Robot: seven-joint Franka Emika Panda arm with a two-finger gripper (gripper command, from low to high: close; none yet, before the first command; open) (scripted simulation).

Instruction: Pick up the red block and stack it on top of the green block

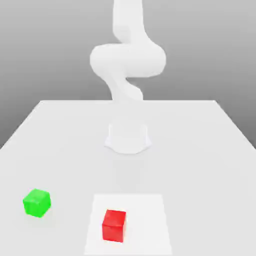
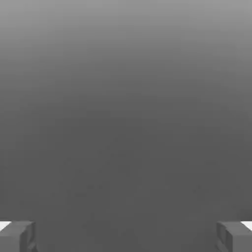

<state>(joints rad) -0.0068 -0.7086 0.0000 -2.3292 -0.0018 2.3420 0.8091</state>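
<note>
Red block upright, no long axis

No readable text, label, brand, number or sign anywhere, neither on the blocks nor on the surface.

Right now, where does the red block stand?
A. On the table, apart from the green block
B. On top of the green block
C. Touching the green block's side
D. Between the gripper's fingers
A: the red block rests on the table, with bare surface between it and the green block, which lies toward the exterior view's left.
</note>
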